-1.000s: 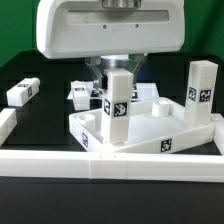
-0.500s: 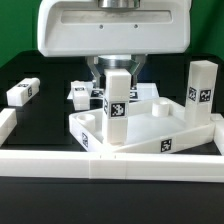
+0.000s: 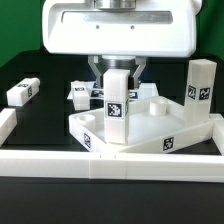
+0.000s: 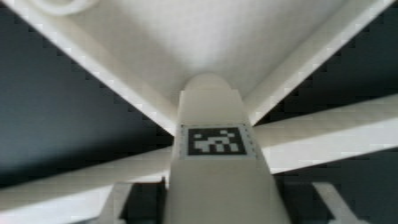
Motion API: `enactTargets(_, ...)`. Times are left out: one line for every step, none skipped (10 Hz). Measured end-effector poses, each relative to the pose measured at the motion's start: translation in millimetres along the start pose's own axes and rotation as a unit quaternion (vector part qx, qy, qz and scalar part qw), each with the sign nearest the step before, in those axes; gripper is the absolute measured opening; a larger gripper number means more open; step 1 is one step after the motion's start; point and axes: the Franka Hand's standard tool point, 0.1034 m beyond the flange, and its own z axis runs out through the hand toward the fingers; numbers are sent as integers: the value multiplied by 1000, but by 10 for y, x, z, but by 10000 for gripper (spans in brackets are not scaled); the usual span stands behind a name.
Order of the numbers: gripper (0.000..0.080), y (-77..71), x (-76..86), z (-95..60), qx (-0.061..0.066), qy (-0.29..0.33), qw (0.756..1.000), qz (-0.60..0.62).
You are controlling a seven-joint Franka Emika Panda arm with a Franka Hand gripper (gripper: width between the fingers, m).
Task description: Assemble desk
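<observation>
Gripper point(image 3: 118, 82) shifted slightly toward the exterior view's right, fingers point(image 3: 99, 76) pinching upright leg point(image 3: 118, 112) between them, leg standing at tabletop point(image 3: 140, 140) corner below the fingers, wrist view, tagged leg point(image 4: 215, 130) held between the fingers, tabletop point(image 4: 187, 40) corner beyond it.

white leg point(image 3: 117, 84), black-and-white tag point(image 3: 116, 109), black table point(image 3: 40, 66)

- I see the tabletop point(image 3: 160, 128): a white square tray with a raised rim, lying flat, with a tag on its near side.
- First leg point(image 3: 118, 108): a white block standing upright at the tabletop's near corner, its tag facing the camera. Another tag, on its far side, shows in the wrist view point(image 4: 217, 141).
- Second leg point(image 3: 201, 92): upright at the exterior view's right, base hidden behind the rim.
- Third leg point(image 3: 22, 92) and fourth leg point(image 3: 80, 93): lying on their sides at the exterior view's left, apart from the tabletop.
</observation>
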Motion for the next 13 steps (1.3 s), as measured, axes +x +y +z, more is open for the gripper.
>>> enactTargets(290, -22, -9, 1, 0, 0, 999, 43)
enactTargets(290, -31, -13, 4, 1, -1, 997, 80)
enactTargets(290, -35, -13, 5, 3, -2, 993, 117)
enactTargets(290, -49, -12, 6, 5, -2, 986, 164)
enactTargets(290, -64, -14, 8, 5, -3, 978, 207)
enactTargets(290, -69, -15, 8, 6, -3, 975, 222)
enactTargets(292, -71, -15, 8, 7, -3, 974, 225)
enactTargets(292, -70, -15, 8, 7, -3, 977, 215)
enactTargets(458, -67, -14, 9, 7, -3, 980, 199)
enactTargets(605, -59, -9, 7, 7, -3, 982, 191)
enactTargets(636, -51, -3, 5, 7, -3, 988, 157)
enactTargets(636, -49, -3, 5, 7, -2, 993, 119)
enactTargets(647, -63, -9, 6, 2, -1, 998, 66)
